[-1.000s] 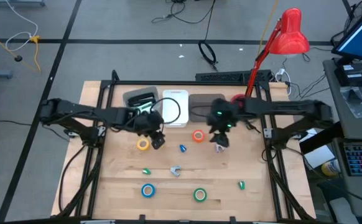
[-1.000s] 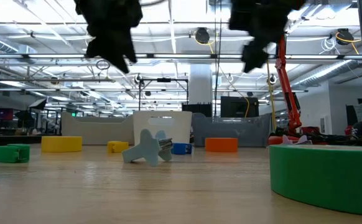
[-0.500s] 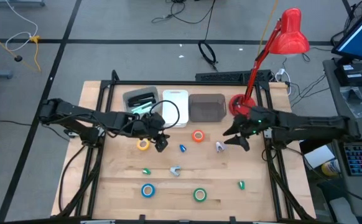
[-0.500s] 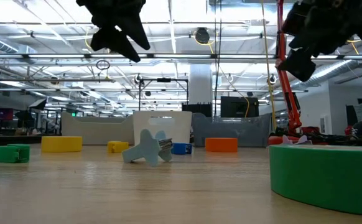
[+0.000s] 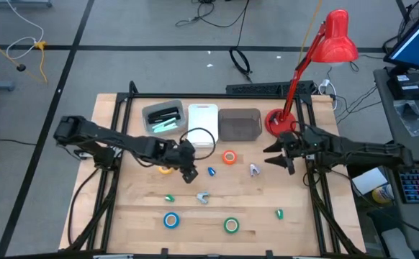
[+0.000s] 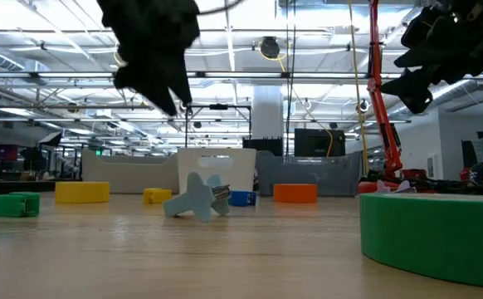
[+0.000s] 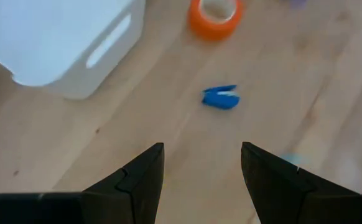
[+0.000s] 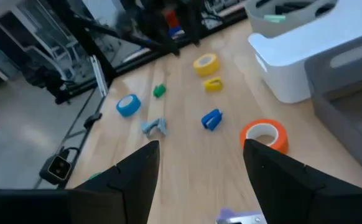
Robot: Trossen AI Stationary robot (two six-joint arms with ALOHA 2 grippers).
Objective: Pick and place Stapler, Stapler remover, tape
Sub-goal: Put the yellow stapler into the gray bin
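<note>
Hanging above the table with its fingers apart and nothing between them, the left end effector has bare wood just ahead of it; the small blue clip lies a little beyond its fingertips, the orange tape roll farther on, and the white bin off to one side of that path. The yellow tape roll sits just beside it, partly covered by the arm. The right end effector hovers near the table's right edge, fingers spread wide and empty — the red lamp base is close behind it.

The black stapler lies in the grey tray behind the left end effector, its long axis running roughly left-right; its ends are hard to make out. The blue tape roll and green tape roll rest well apart from both, near the front edge.
</note>
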